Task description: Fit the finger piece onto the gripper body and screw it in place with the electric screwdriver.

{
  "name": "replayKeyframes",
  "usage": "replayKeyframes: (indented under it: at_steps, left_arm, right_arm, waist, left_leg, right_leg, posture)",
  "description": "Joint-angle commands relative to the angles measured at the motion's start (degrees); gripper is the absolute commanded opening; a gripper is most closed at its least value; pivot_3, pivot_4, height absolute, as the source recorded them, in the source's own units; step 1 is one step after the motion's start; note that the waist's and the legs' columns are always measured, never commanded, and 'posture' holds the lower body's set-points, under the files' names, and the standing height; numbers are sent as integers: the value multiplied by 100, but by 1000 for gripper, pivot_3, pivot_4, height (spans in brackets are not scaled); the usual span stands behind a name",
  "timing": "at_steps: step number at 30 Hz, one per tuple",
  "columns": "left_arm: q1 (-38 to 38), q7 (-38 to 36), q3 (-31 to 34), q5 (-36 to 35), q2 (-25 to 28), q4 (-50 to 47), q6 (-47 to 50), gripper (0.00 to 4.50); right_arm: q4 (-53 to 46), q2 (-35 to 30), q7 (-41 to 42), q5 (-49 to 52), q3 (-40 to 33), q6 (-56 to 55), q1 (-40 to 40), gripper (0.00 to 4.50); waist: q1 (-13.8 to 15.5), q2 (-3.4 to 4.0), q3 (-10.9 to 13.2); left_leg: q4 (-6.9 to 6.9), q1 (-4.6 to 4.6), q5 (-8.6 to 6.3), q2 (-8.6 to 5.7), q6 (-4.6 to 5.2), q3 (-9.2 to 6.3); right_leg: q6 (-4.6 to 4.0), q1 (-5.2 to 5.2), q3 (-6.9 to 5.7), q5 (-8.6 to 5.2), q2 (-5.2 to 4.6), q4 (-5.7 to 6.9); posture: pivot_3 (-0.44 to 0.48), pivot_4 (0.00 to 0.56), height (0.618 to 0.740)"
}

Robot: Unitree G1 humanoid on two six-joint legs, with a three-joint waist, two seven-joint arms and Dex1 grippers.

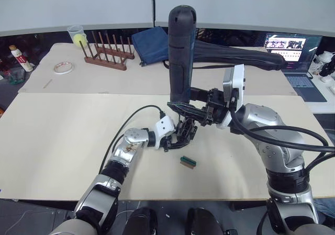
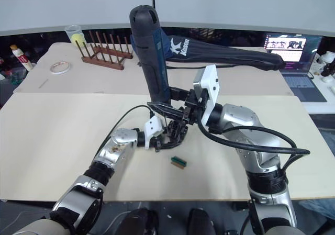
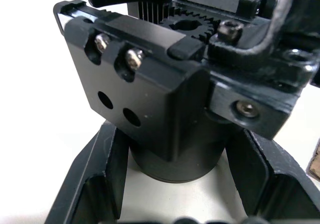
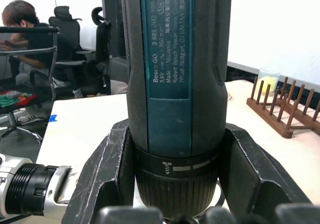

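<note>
- The right gripper (image 2: 166,109) sat a little above the centre of the head-camera frame, its two black fingers clamped on the electric screwdriver (image 2: 149,52), which stood nearly upright with its rounded butt reaching toward the top of the frame.
- In the right wrist view the fingers (image 4: 107,169) pressed against both sides of the screwdriver barrel, just above its ribbed collar.
- The left gripper (image 1: 180,135) lay just below the screwdriver's lower end, near the frame centre, closed around the gripper body (image 1: 186,130), which rested on the pale table (image 1: 63,141).
- In the left wrist view that gripper's fingers (image 3: 102,174) flanked the round barrel base of the gripper body (image 3: 150,104), touching it on both sides; two screw heads and two empty holes showed on the block's near face.
- The finger piece could not be told apart from the black parts clustered at the gripper body.
- A small green block (image 1: 188,162) lay on the table just below and right of the left gripper, apart from it.
- Toward the upper left of the frame stood a wooden peg rack (image 1: 107,52), a roll of tape (image 1: 63,67) and a cup (image 1: 76,35).
- A long black bag (image 1: 235,57) stretched across the upper right, with a laptop (image 1: 296,62) beyond it.
- A seated person (image 4: 22,32) showed at the upper left of the right wrist view.
</note>
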Motion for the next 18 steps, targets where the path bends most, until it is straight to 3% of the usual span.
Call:
replayKeyframes:
  at_steps: [1,18]
  left_arm:
    - [1,3,59,-58,4,-260,1,2300]
    - [22,13,66,-66,-6,-327,70,2300]
  right_arm:
    - [-118,43,77,-11,-77,-266,-45,1916]
    - [-69,128,196,-237,-70,-352,50,1916]
  waist:
    - [-5,0,0]
    - [-10,0,0]
  left_leg:
    - [0,0,0,0,0,0]
    - [0,-1,0,0,0,0]
  right_leg:
    - [0,0,0,0,0,0]
    - [0,-1,0,0,0,0]
  posture:
    - [0,150,740]
    - [0,150,740]
